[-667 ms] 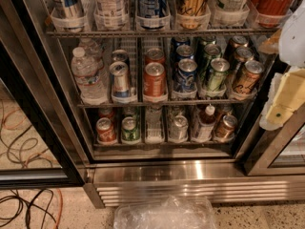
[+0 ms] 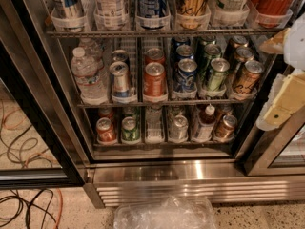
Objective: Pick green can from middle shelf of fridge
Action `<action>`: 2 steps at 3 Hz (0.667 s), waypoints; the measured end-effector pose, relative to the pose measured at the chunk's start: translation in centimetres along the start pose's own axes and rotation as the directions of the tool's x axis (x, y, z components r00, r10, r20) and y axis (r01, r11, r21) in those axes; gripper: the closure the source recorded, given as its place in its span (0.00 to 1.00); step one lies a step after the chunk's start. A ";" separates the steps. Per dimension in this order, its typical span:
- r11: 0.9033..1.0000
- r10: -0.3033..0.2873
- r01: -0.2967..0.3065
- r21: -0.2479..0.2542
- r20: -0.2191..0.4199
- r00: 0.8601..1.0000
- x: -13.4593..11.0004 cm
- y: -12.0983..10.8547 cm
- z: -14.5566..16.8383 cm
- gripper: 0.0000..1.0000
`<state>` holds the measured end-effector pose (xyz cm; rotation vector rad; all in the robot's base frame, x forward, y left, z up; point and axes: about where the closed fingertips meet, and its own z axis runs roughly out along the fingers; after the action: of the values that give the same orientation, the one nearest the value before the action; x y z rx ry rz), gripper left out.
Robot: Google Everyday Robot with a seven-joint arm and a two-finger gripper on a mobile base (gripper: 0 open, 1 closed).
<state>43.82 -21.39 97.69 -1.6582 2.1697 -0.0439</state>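
Approach: green can (image 2: pixel 217 74) stands at middle shelf (image 2: pixel 157 103) front, between blue can (image 2: pixel 186 73) and bronze can (image 2: pixel 248 78). End effector (image 2: pixel 285 99) sits right, outside fridge (image 2: pixel 190 168); the gripper is open. Enter straight, clearing neighbours.

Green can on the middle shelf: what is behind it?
Behind the green can stands a second green can; a third shows behind that. The gripper hangs at frame right.

The green can (image 2: pixel 217 75) is dark green with a silver top and pale markings, between a blue can (image 2: pixel 186 75) and a bronze-brown can (image 2: pixel 248 77). The fridge (image 2: pixel 200 171) is brushed steel; the gripper (image 2: pixel 281 104), at the right edge, is cream-yellow and white.
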 end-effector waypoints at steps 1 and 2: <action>0.998 0.042 -0.048 0.033 0.156 0.987 0.6 2.0 1.3 0.00; 0.997 -0.006 -0.018 0.077 0.307 0.952 -2.6 4.0 3.4 0.00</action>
<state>41.82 -17.03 94.26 -1.5026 1.9137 0.1216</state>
